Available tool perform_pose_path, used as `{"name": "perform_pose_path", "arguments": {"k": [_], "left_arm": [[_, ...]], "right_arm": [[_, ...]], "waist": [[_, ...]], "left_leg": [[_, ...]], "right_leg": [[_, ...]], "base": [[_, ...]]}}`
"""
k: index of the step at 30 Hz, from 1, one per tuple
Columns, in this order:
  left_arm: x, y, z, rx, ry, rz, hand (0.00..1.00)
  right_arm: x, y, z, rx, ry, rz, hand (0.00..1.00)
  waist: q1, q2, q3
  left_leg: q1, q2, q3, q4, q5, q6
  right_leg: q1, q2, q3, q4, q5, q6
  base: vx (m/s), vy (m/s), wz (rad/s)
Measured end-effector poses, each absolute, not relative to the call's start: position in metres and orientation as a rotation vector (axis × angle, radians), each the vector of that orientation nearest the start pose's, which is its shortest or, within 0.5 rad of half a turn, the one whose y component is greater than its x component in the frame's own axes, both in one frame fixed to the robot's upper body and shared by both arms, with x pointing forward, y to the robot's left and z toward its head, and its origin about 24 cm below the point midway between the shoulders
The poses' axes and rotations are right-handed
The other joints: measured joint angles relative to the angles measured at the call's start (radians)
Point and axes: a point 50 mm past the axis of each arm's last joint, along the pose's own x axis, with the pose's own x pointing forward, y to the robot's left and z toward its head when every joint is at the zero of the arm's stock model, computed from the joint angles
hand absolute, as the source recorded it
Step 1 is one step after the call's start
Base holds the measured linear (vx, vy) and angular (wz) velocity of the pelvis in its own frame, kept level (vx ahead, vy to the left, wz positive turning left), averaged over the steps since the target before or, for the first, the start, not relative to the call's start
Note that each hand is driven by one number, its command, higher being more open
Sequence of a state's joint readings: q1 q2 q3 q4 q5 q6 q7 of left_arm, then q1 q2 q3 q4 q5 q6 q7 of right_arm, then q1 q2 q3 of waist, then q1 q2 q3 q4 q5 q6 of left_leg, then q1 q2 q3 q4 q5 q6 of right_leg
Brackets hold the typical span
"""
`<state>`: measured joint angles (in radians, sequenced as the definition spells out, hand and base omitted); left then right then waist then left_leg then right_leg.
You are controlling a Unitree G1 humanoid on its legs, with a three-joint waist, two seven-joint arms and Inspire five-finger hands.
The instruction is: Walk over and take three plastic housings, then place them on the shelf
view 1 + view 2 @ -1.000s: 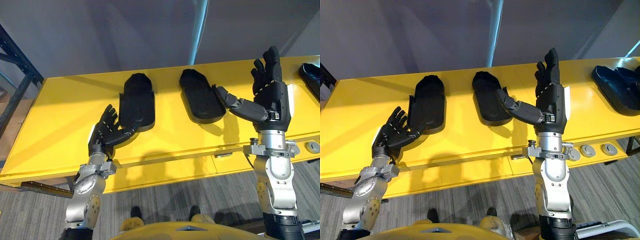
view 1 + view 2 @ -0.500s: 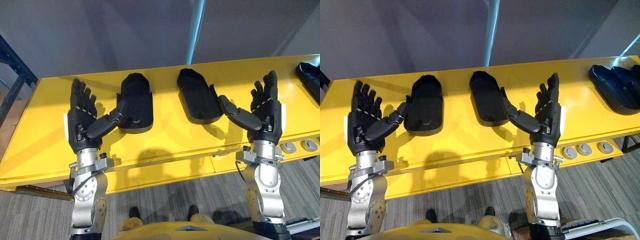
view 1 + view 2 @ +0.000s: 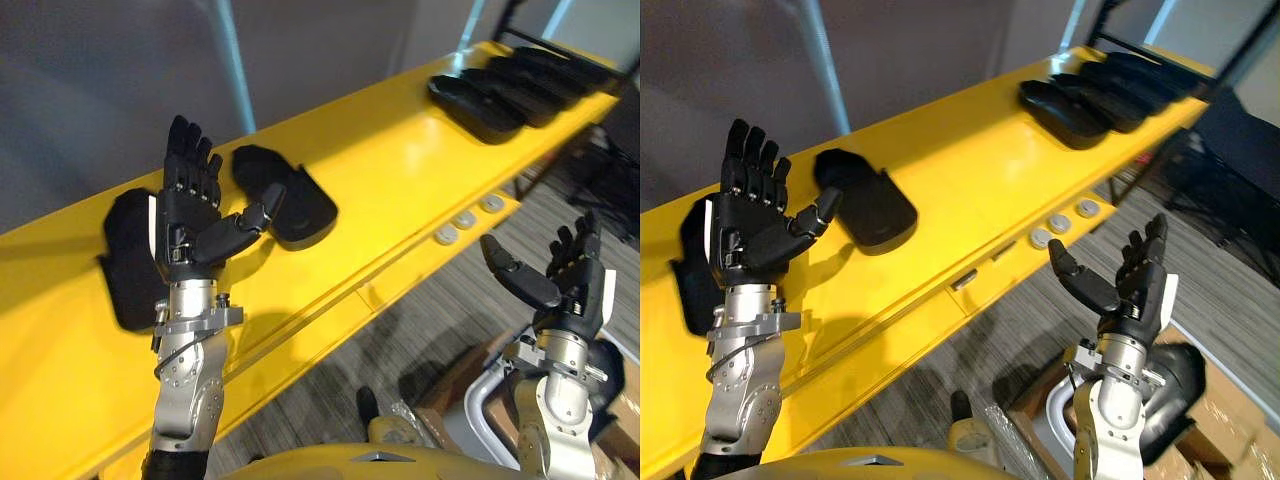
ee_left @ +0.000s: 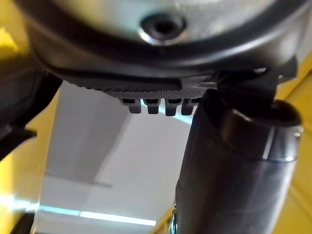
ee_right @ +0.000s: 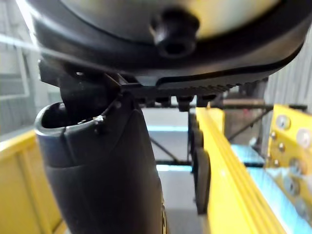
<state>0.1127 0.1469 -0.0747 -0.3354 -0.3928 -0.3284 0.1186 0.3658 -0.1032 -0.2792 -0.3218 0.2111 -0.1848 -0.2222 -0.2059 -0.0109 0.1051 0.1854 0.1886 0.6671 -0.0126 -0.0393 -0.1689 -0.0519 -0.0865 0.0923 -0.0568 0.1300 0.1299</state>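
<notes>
Two black plastic housings lie on the yellow table (image 3: 400,170): one (image 3: 305,205) just right of my left hand, the other (image 3: 125,275) partly hidden behind that hand. Several more housings (image 3: 490,105) sit in a row at the table's far right end. My left hand (image 3: 190,225) is raised upright over the table, fingers straight and spread, holding nothing. My right hand (image 3: 575,290) is open too, palm facing in, hanging over the floor off the table's front edge. Neither hand touches a housing.
Round buttons (image 3: 465,220) are set in the table's front edge. A dark rack frame (image 3: 1240,60) stands beyond the table's right end. Cardboard boxes (image 3: 1230,420) and a white bin (image 3: 485,405) are on the grey floor by my right arm.
The camera has swung right, so the table now runs slantwise and the far row of housings shows. My right hand has come off the table to over the floor. My left hand stays raised and open.
</notes>
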Motion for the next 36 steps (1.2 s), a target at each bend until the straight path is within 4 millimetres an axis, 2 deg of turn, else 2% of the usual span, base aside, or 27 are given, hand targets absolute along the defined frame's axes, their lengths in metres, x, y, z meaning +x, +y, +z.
{"name": "perform_pose_path", "arguments": {"k": [3,4,5,6,7,8,9,10,11,13,14,16,18,19,20,21,24,25,26,28,30,31,32,33,34,35,36], "left_arm": [[0.220,0.157,0.113,-0.333,-0.467,0.022,1.00],[0.220,0.155,0.112,-0.340,-0.460,0.024,1.00],[0.220,0.154,0.111,-0.350,-0.455,0.044,1.00],[0.219,0.155,0.110,-0.354,-0.451,0.059,1.00],[0.217,0.159,0.107,-0.356,-0.436,0.096,1.00],[0.213,0.161,0.104,-0.363,-0.417,0.134,1.00],[0.210,0.162,0.102,-0.365,-0.406,0.151,1.00],[0.206,0.164,0.096,-0.364,-0.382,0.169,1.00],[0.203,0.164,0.094,-0.369,-0.371,0.175,1.00],[0.203,0.162,0.100,-0.376,-0.399,0.145,1.00],[0.203,0.159,0.104,-0.376,-0.419,0.112,1.00],[0.202,0.158,0.105,-0.372,-0.425,0.086,1.00],[0.200,0.160,0.104,-0.363,-0.423,0.087,1.00],[0.195,0.163,0.104,-0.349,-0.421,0.086,1.00],[0.195,0.163,0.104,-0.340,-0.421,0.076,1.00],[0.195,0.167,0.106,-0.333,-0.437,0.071,1.00],[0.196,0.171,0.108,-0.319,-0.451,0.066,1.00],[0.196,0.173,0.109,-0.325,-0.455,0.057,1.00],[0.197,0.176,0.108,-0.339,-0.457,0.058,1.00],[0.198,0.180,0.103,-0.360,-0.441,0.076,1.00],[0.199,0.182,0.097,-0.387,-0.421,0.086,1.00],[0.200,0.184,0.095,-0.426,-0.408,0.089,1.00],[0.201,0.185,0.091,-0.453,-0.397,0.098,1.00],[0.201,0.185,0.091,-0.462,-0.395,0.101,1.00],[0.202,0.178,0.085,-0.520,-0.361,0.108,1.00],[0.203,0.169,0.081,-0.550,-0.335,0.088,1.00],[0.204,0.165,0.080,-0.561,-0.326,0.076,1.00]], "right_arm": [[0.156,-0.261,0.074,-0.024,-0.212,-0.549,1.00],[0.156,-0.261,0.075,-0.025,-0.218,-0.542,1.00],[0.159,-0.259,0.077,-0.015,-0.233,-0.514,1.00],[0.161,-0.257,0.079,-0.009,-0.244,-0.495,1.00],[0.165,-0.252,0.081,0.017,-0.268,-0.451,1.00],[0.173,-0.246,0.086,0.027,-0.293,-0.397,1.00],[0.176,-0.243,0.088,0.028,-0.303,-0.370,1.00],[0.182,-0.236,0.090,0.059,-0.311,-0.317,1.00],[0.185,-0.227,0.088,0.080,-0.306,-0.280,1.00],[0.185,-0.215,0.081,0.121,-0.274,-0.258,1.00],[0.179,-0.207,0.072,0.151,-0.226,-0.255,1.00],[0.170,-0.196,0.062,0.222,-0.177,-0.236,1.00],[0.165,-0.188,0.056,0.278,-0.151,-0.206,1.00],[0.165,-0.186,0.057,0.280,-0.162,-0.176,1.00],[0.168,-0.188,0.061,0.279,-0.188,-0.160,1.00],[0.182,-0.186,0.074,0.293,-0.264,-0.113,1.00],[0.205,-0.181,0.091,0.278,-0.374,-0.057,1.00],[0.216,-0.178,0.095,0.280,-0.402,-0.052,1.00],[0.225,-0.173,0.096,0.290,-0.403,-0.054,1.00],[0.231,-0.167,0.089,0.268,-0.370,-0.066,1.00],[0.232,-0.166,0.076,0.244,-0.313,-0.087,1.00],[0.233,-0.166,0.066,0.237,-0.261,-0.099,1.00],[0.234,-0.167,0.059,0.227,-0.219,-0.102,1.00],[0.234,-0.167,0.058,0.225,-0.213,-0.103,1.00],[0.232,-0.177,0.049,0.181,-0.148,-0.116,1.00],[0.226,-0.189,0.042,0.142,-0.092,-0.140,1.00],[0.223,-0.195,0.038,0.127,-0.068,-0.153,1.00]], "waist": [[-0.032,0.023,-0.007],[-0.032,0.026,-0.006],[-0.021,0.037,-0.003],[-0.015,0.041,0.000],[-0.005,0.051,0.004],[0.025,0.075,0.014],[0.042,0.089,0.017],[0.066,0.120,0.013],[0.070,0.131,0.009],[0.072,0.114,0.026],[0.094,0.092,0.041],[0.113,0.078,0.050],[0.124,0.061,0.061],[0.128,0.049,0.071],[0.136,0.053,0.075],[0.162,0.061,0.079],[0.183,0.066,0.082],[0.195,0.064,0.080],[0.213,0.055,0.075],[0.228,0.035,0.060],[0.229,0.010,0.044],[0.230,-0.010,0.033],[0.234,-0.019,0.026],[0.233,-0.016,0.028],[0.224,0.040,0.027],[0.208,0.070,0.022],[0.196,0.074,0.020]], "left_leg": [[0.000,0.032,0.057,0.084,-0.058,-0.015],[-0.003,0.039,0.042,0.117,-0.077,-0.003],[-0.022,0.049,-0.048,0.168,-0.121,0.044],[-0.035,0.051,-0.109,0.206,-0.144,0.073],[-0.061,0.047,-0.235,0.281,-0.199,0.137],[-0.081,0.025,-0.385,0.343,-0.281,0.174],[-0.090,0.000,-0.462,0.360,-0.306,0.174],[-0.095,-0.021,-0.550,0.379,-0.337,0.174],[-0.103,-0.038,-0.593,0.377,-0.347,0.160],[-0.108,-0.063,-0.587,0.382,-0.352,0.149],[-0.107,-0.070,-0.582,0.401,-0.358,0.139],[-0.109,-0.066,-0.576,0.443,-0.390,0.121],[-0.113,-0.064,-0.546,0.495,-0.415,0.127],[-0.117,-0.064,-0.513,0.526,-0.422,0.135],[-0.125,-0.058,-0.496,0.533,-0.417,0.143],[-0.137,-0.030,-0.442,0.534,-0.407,0.148],[-0.142,0.008,-0.423,0.525,-0.377,0.138],[-0.144,0.034,-0.421,0.514,-0.360,0.126],[-0.146,0.059,-0.421,0.500,-0.343,0.105],[-0.165,0.088,-0.427,0.467,-0.304,0.073],[-0.208,0.105,-0.446,0.444,-0.263,0.036],[-0.233,0.107,-0.455,0.434,-0.241,0.010],[-0.234,0.122,-0.451,0.420,-0.226,-0.014],[-0.234,0.125,-0.451,0.419,-0.223,-0.016],[-0.233,0.170,-0.453,0.399,-0.198,-0.022],[-0.229,0.191,-0.458,0.394,-0.164,0.004],[-0.227,0.195,-0.459,0.397,-0.145,0.030]], "right_leg": [[-0.016,0.032,0.073,0.000,0.003,-0.001],[-0.023,0.042,0.093,0.001,0.006,-0.003],[-0.034,0.062,0.139,0.006,0.009,-0.007],[-0.039,0.072,0.166,0.008,0.011,-0.011],[-0.050,0.085,0.214,0.018,-0.002,-0.035],[-0.067,0.109,0.274,0.036,-0.007,-0.043],[-0.076,0.122,0.303,0.043,-0.006,-0.046],[-0.096,0.147,0.332,0.065,-0.004,-0.043],[-0.127,0.157,0.344,0.101,-0.009,-0.041],[-0.163,0.144,0.341,0.166,-0.019,-0.020],[-0.175,0.140,0.317,0.198,-0.017,-0.016],[-0.174,0.135,0.293,0.220,-0.011,-0.008],[-0.169,0.124,0.272,0.228,-0.002,0.005],[-0.155,0.103,0.243,0.193,-0.003,-0.021],[-0.159,0.077,0.164,0.183,-0.036,-0.062],[-0.217,0.050,0.042,0.268,-0.072,-0.113],[-0.241,0.002,-0.061,0.473,-0.096,-0.143],[-0.222,-0.040,-0.100,0.564,-0.143,-0.141],[-0.194,-0.085,-0.123,0.630,-0.180,-0.144],[-0.157,-0.144,-0.143,0.667,-0.181,-0.143],[-0.120,-0.176,-0.148,0.614,-0.160,-0.109],[-0.067,-0.180,-0.174,0.478,-0.150,0.006],[-0.021,-0.169,-0.220,0.390,-0.206,0.069],[-0.017,-0.166,-0.229,0.380,-0.214,0.073],[-0.001,-0.113,-0.253,0.319,-0.251,0.066],[0.009,-0.086,-0.253,0.310,-0.257,0.054],[0.019,-0.080,-0.256,0.308,-0.262,0.046]], "base": [[-0.01,-0.029,-0.67],[-0.04,-0.044,-0.95],[-0.04,-0.049,-0.92],[-0.05,-0.044,-1.18],[-0.09,0.071,-1.40],[-0.10,0.137,-1.54],[-0.12,0.230,-1.64],[-0.09,0.187,-1.20],[-0.07,0.160,-0.81],[-0.09,0.103,-0.12],[-0.13,0.089,-0.06],[-0.14,0.079,-0.12],[-0.19,0.075,-0.34],[-0.30,0.083,-0.49],[-0.32,0.076,-0.79],[-0.28,0.072,-0.74],[-0.17,-0.016,-0.40],[-0.11,-0.140,-0.26],[-0.06,-0.156,-0.22],[-0.03,-0.255,-0.10],[0.00,-0.358,0.01],[0.02,-0.435,-0.21],[0.03,-0.453,-0.26],[0.03,-0.453,-0.52],[0.03,-0.452,-0.38],[0.04,-0.409,-0.32],[0.06,-0.353,-0.01]]}}
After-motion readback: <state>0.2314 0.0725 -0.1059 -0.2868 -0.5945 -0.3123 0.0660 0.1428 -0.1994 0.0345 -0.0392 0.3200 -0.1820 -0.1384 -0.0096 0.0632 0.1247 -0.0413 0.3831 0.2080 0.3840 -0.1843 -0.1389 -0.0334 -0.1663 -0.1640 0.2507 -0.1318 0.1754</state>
